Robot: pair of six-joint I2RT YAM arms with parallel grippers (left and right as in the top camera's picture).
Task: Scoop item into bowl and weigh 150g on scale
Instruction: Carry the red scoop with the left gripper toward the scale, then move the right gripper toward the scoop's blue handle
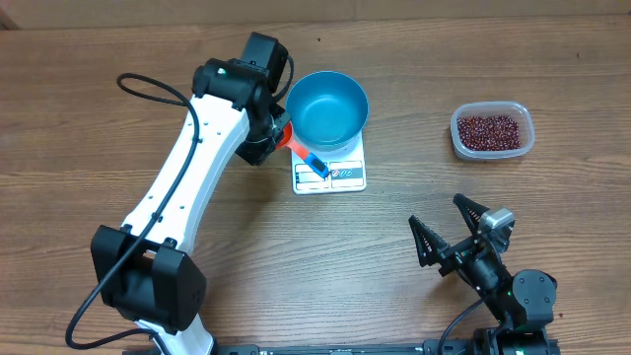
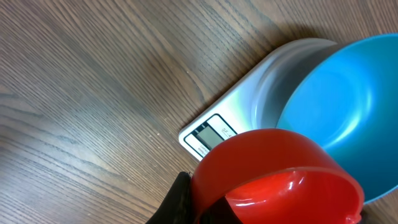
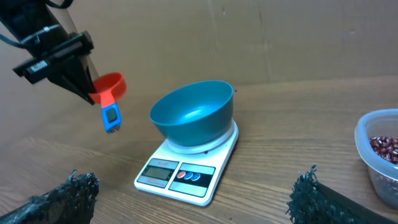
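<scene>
The blue bowl [image 1: 328, 106] stands empty on the white scale [image 1: 330, 176], whose display faces the near edge. The item, dark red beans [image 1: 490, 128], lies in a clear tub [image 1: 523, 123] at the far right. My left gripper [image 1: 273, 133] is shut on a red scoop [image 1: 287, 136] with a blue handle [image 1: 315, 165], held just left of the bowl above the scale's corner. In the left wrist view the scoop [image 2: 280, 177] fills the lower frame beside the bowl [image 2: 348, 118], and no beans show in it. My right gripper [image 1: 449, 229] hangs open near the front, holding nothing.
The right wrist view shows the scale [image 3: 186, 174], the bowl [image 3: 193, 115] and the tub's rim [image 3: 373, 134] with beans [image 3: 385, 148] at the right edge. Bare wooden table [image 1: 148, 59] lies between scale and tub. A black cable [image 1: 148, 87] loops at the left.
</scene>
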